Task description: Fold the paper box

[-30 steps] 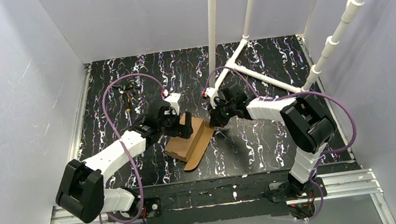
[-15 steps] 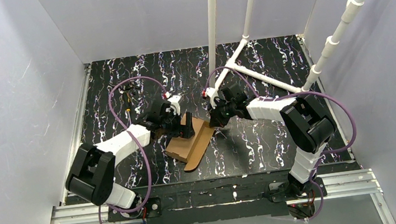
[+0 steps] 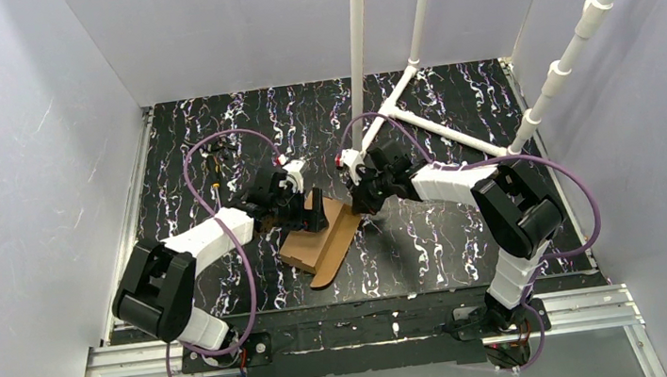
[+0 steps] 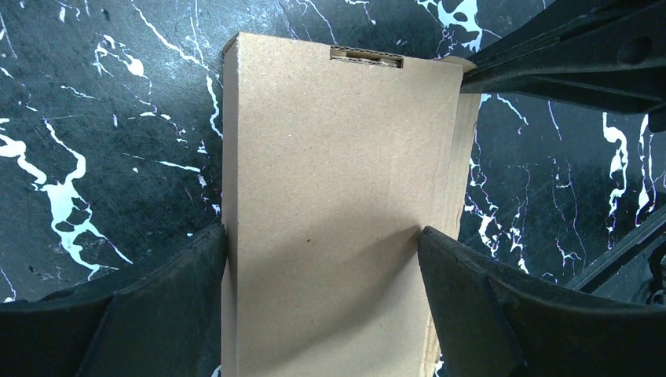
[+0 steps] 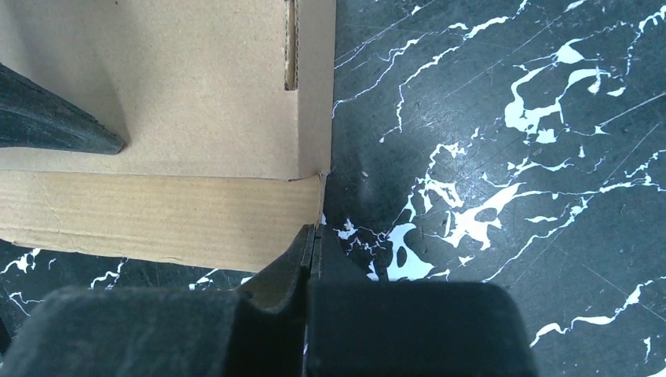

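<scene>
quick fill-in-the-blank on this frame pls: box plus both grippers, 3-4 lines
1. The paper box is plain ____ cardboard.
2. The left gripper straddles the box, one finger on each ____.
3. The right gripper has its jaws ____.
4. Its tip sits at a ____ of the box.

Missing words: brown; side; shut; corner.

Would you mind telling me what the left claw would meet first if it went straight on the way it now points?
Most likely the paper box: its flat brown panel lies right ahead of the left claw, between its open jaws. How far off, I cannot tell.
</scene>
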Controlling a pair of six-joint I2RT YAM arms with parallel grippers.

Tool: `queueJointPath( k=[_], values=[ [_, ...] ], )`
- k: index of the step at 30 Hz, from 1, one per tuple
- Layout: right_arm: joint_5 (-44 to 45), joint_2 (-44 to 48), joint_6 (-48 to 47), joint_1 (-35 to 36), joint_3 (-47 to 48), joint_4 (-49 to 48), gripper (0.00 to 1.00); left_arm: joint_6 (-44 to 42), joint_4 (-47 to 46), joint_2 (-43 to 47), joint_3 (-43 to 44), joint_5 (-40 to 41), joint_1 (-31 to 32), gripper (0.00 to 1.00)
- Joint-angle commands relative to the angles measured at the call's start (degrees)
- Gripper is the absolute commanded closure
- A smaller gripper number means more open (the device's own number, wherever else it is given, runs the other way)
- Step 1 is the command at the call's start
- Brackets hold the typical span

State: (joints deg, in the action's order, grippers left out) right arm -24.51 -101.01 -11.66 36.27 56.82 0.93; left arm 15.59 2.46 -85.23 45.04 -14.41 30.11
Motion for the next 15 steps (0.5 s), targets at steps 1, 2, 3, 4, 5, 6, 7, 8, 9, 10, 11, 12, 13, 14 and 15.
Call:
queueJointPath(
  k=[1,2,3,4,5,6,7,8,9,10,11,12,13,14,15],
  values=[
    [0.78,0.07,-2.03,2.2,3.17,1.84,0.99,-1.44,2.45,-1.68,0.93,-1.4,0.21,0.14],
    [0.94,0.18,-2.19,2.22,3.27,2.07,0.99,-1.44,2.46,-1.83,1.01,-1.55,0.21,0.14],
    [1.02,0.24,-2.39,2.28,3.45,2.25,0.99,-1.44,2.45,-1.91,1.02,-1.56,0.23,0.14],
    [1.08,0.21,-2.48,2.29,3.6,2.43,0.99,-1.44,2.51,-2.01,1.14,-1.7,0.23,0.14],
    [1.08,0.21,-2.74,2.39,3.83,2.85,0.99,-1.44,2.48,-2.05,1.19,-1.79,0.22,0.14],
    [1.19,0.06,-3.14,2.48,4.17,3.38,0.99,-1.44,2.59,-2.13,1.27,-1.8,0.21,0.15],
    [1.22,-0.01,-3.45,2.55,4.56,3.95,0.99,-1.57,2.7,-2.2,1.4,-1.76,0.21,0.15],
    [1.1,-0.12,-3.81,2.57,4.96,4.56,0.99,-1.61,2.84,-2.24,1.45,-1.76,0.19,0.15],
    [0.7,-0.15,-4.52,2.64,5.35,5.47,0.99,-1.55,3.0,-2.28,1.53,-1.5,0.21,0.15],
    [0.54,-0.23,-5.09,2.73,5.72,6.4,0.99,-1.49,3.07,-2.32,1.62,-1.24,0.21,0.15],
    [0.37,-0.38,-5.43,2.75,5.95,7.13,0.99,-1.34,3.26,-2.41,1.69,-0.78,0.14,0.15],
    [0.09,-0.45,-5.75,2.72,6.02,7.65,0.99,-1.03,3.52,-2.65,1.79,-0.31,-0.06,0.15],
    [-0.25,-0.5,-6.06,2.75,5.97,7.91,0.99,-0.67,3.64,-2.83,1.81,-0.08,-0.31,0.15],
    [-0.56,-0.5,-6.21,2.71,5.76,7.95,0.99,-0.18,3.69,-3.02,1.81,0.11,-0.64,0.16],
    [-0.76,-0.5,-6.18,2.74,5.5,7.92,0.99,0.36,3.77,-3.28,1.81,0.23,-0.97,0.17]
  ],
)
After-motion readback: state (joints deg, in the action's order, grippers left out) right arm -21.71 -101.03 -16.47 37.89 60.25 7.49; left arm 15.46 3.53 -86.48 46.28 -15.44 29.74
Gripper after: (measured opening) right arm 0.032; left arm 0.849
